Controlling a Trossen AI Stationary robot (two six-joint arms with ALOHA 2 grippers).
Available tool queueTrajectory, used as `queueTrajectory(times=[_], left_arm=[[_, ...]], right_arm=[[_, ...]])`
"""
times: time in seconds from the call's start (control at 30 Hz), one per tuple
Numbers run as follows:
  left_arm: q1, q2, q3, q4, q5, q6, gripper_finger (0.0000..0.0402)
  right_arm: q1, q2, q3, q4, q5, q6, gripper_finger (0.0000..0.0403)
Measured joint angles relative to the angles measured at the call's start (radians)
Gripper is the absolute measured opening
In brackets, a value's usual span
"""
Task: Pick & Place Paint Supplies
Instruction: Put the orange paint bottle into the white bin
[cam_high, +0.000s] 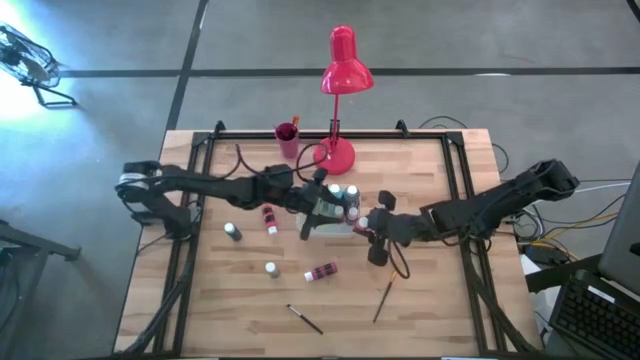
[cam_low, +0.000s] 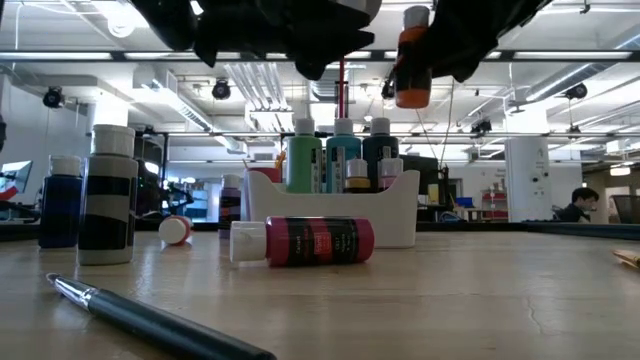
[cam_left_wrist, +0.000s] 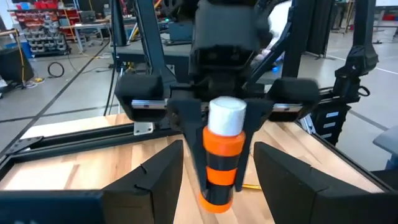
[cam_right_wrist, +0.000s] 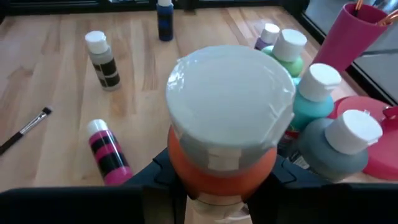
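A glossy plastic orange bottle (cam_left_wrist: 223, 155) with a matt pale cap (cam_right_wrist: 231, 93) hangs above the smooth blond-wood table (cam_high: 430, 300).

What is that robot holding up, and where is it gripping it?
The right gripper holds an orange paint bottle upright by the middle of its body, well below the cap. The left gripper holds nothing.

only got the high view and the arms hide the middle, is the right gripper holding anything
observer: yes, the right gripper is shut on an orange paint bottle with a pale cap, held upright.
operator: is it down in the tray yet
observer: no, the low view shows it hanging clear above the white rectangular tray, where a teal bottle already stands among others.
operator: and the left gripper
observer: the left gripper is open and pointed at that orange bottle, not gripping it.
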Motion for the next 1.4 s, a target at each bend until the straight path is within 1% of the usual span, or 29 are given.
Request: queueTrajectory(times=[0.37, 0.6, 0.87, 1.03, 1.4], left_arm=[[-0.016, 0.101, 0.102, 0.003, 0.007, 0.002, 0.0202], [-0.034, 0.13, 0.158, 0.004, 0.028, 0.02, 0.0202], [-0.034, 0.133, 0.168, 0.004, 0.028, 0.023, 0.0202], [-0.034, 0.146, 0.172, 0.013, 0.016, 0.023, 0.0202], [-0.034, 0.172, 0.203, 0.014, 0.016, 0.026, 0.0196]], right_arm=[[-0.017, 0.0, 0.025, 0.021, 0.011, -0.067, 0.0106], [-0.033, 0.0, 0.025, 0.031, 0.011, -0.077, 0.0106], [-0.033, 0.0, 0.024, 0.042, 0.011, -0.082, 0.0106], [-0.033, 0.0, 0.024, 0.079, 0.01, -0.106, 0.0106], [-0.034, 0.001, 0.022, 0.076, 0.011, -0.115, 0.0106]])
